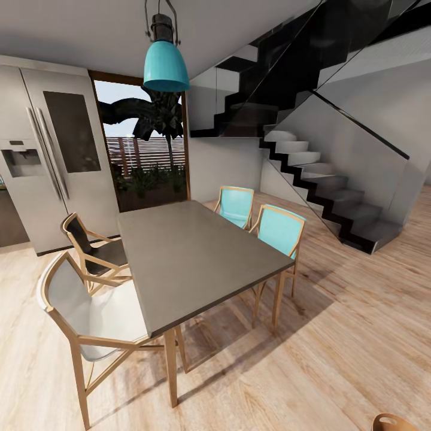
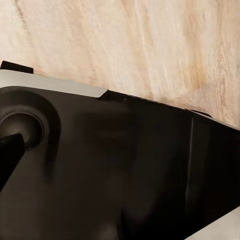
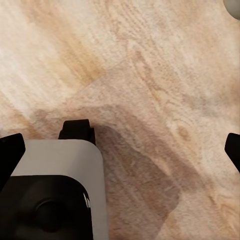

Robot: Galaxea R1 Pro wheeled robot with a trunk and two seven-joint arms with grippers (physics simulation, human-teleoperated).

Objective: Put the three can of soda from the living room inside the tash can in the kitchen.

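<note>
The soda cans and the trash can are out of view. I am facing a dining area on a light wood floor (image 1: pixel 359 335). In the right wrist view, my right gripper (image 3: pixel 120 155) is open above the floor, one black fingertip (image 3: pixel 10 155) at each edge and nothing between them. In the left wrist view, my left gripper (image 2: pixel 120 160) hangs over my own black base (image 2: pixel 120 190). One fingertip (image 2: pixel 9 155) sits at the far edge, the middle is free, and the other finger is lost against the dark base.
A grey table (image 1: pixel 191 257) stands straight ahead, with a white chair (image 1: pixel 96 311) and a black chair (image 1: pixel 96 248) on its left and two teal chairs (image 1: pixel 281 230) on its right. A steel fridge (image 1: pixel 42 161) is at far left, a staircase (image 1: pixel 323 185) at right. Open floor lies to the right.
</note>
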